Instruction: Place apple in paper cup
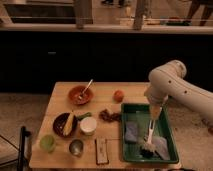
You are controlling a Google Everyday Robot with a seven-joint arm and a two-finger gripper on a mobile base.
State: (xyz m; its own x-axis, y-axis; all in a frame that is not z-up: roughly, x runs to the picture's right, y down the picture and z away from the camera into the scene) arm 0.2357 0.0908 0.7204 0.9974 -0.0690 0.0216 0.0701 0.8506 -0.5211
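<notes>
The apple (pixel 118 95) is a small red-orange fruit lying on the wooden table (pixel 60 92), near its far edge at the middle. The paper cup (pixel 88 125) is short and white and stands upright to the front left of the apple, well apart from it. My gripper (pixel 155 114) hangs from the white arm over the far part of the green tray, to the right of the apple and a little nearer the front. It is above the table and touches neither the apple nor the cup.
A green tray (pixel 166 135) at the right holds a brush (pixel 148 143) and cloths. An orange-red bowl with a spoon (pixel 80 94), a dark lumpy cluster (pixel 107 116), a dark bowl (pixel 65 124), a light green cup (pixel 48 142), a metal cup (pixel 76 147) and a flat packet (pixel 101 150) are on the table.
</notes>
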